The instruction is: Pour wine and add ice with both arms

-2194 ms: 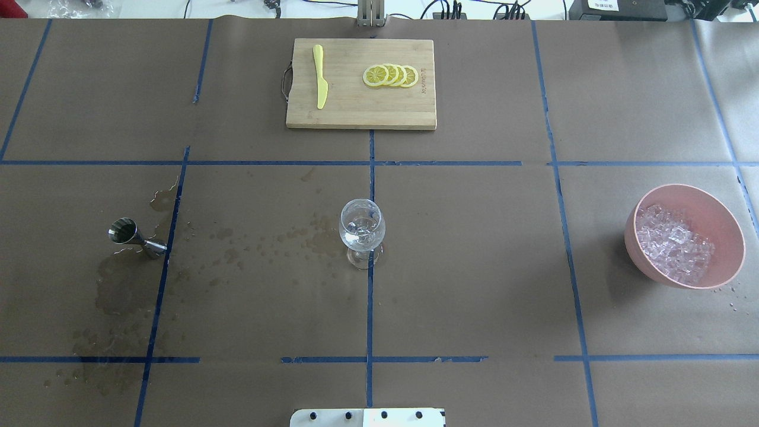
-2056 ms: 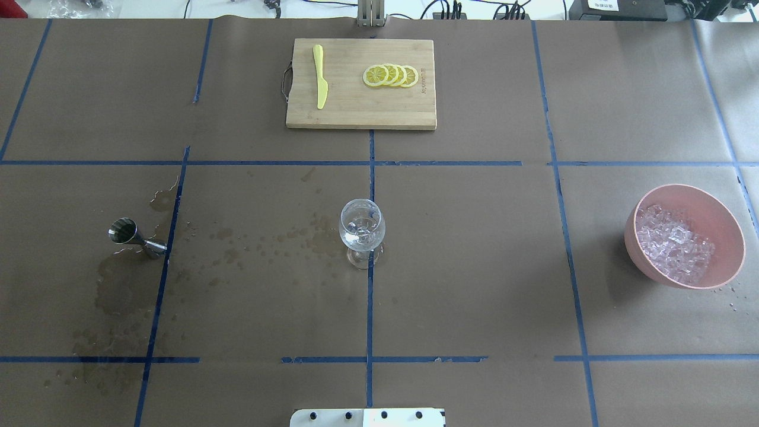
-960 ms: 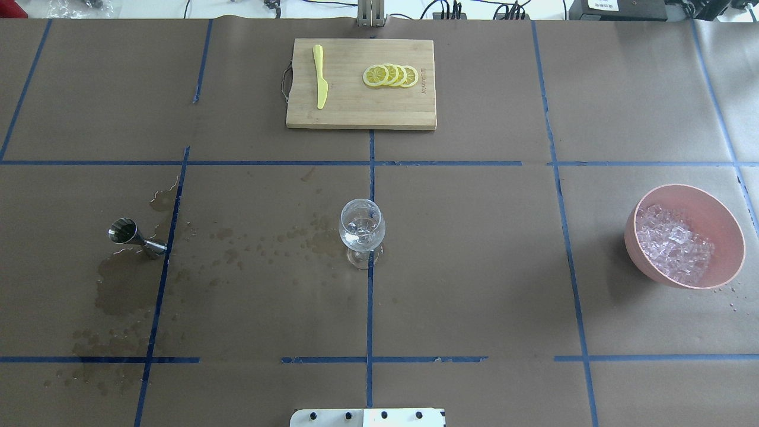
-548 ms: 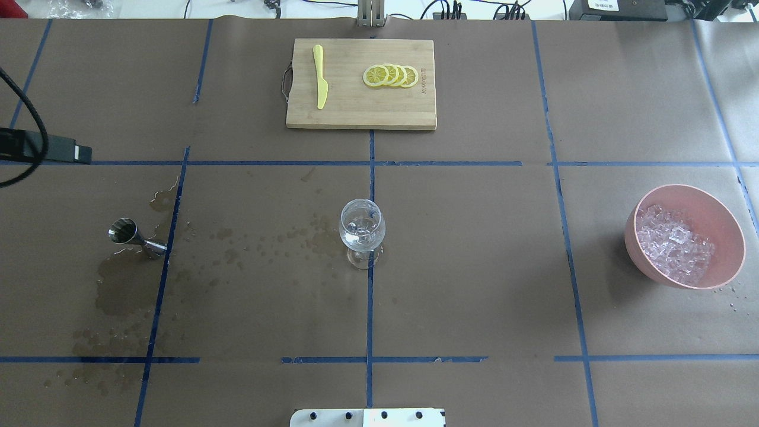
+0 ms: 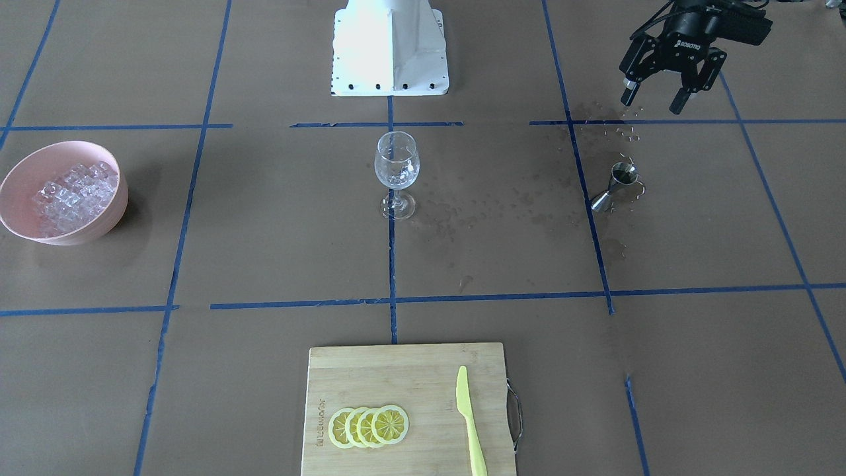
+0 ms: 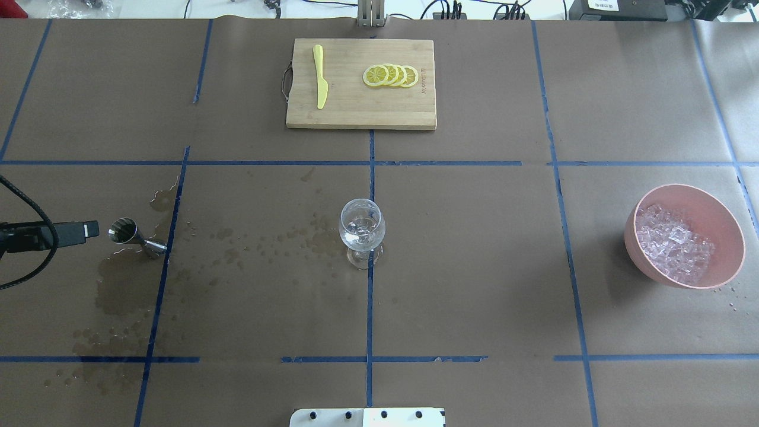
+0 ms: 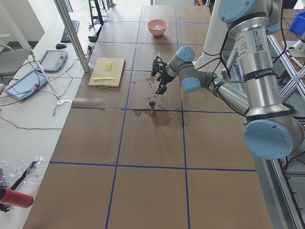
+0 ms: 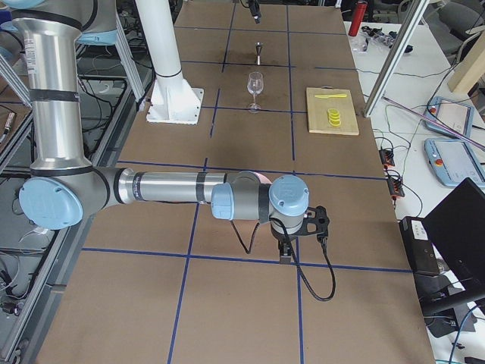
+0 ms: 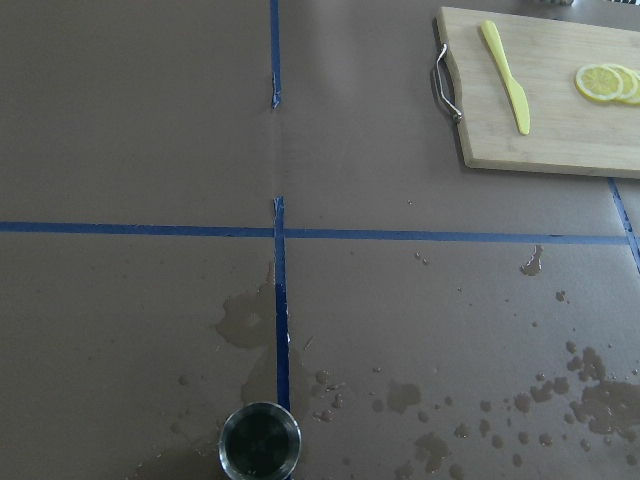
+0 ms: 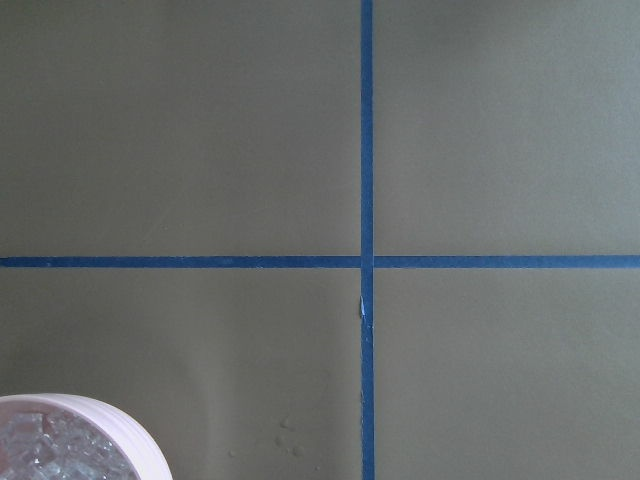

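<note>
Brown paper [image 5: 264,218] marked with blue tape lines covers the table. In the front-facing view, the left gripper [image 5: 652,104] hangs at upper right, fingers spread wide and gripping nothing. It sits above the steel jigger [image 5: 615,187] in the frame and clear of it. Wine [image 5: 626,130] glistens as droplets on the paper between gripper and jigger, and dark wet stains spread from the jigger toward the wine glass [image 5: 396,165], upright at centre. Ice [image 5: 69,192] fills a pink bowl [image 5: 99,228] at the left edge. At bottom centre, a wooden cutting board [image 5: 396,377] carries overlapping lemon slices [image 5: 369,426] and a yellow knife [image 5: 470,423]. The right gripper [image 8: 283,252] appears only in the right-side view, lower centre; whether its fingers are apart or together cannot be told. Its wrist view shows the bowl's rim at lower left.
</note>
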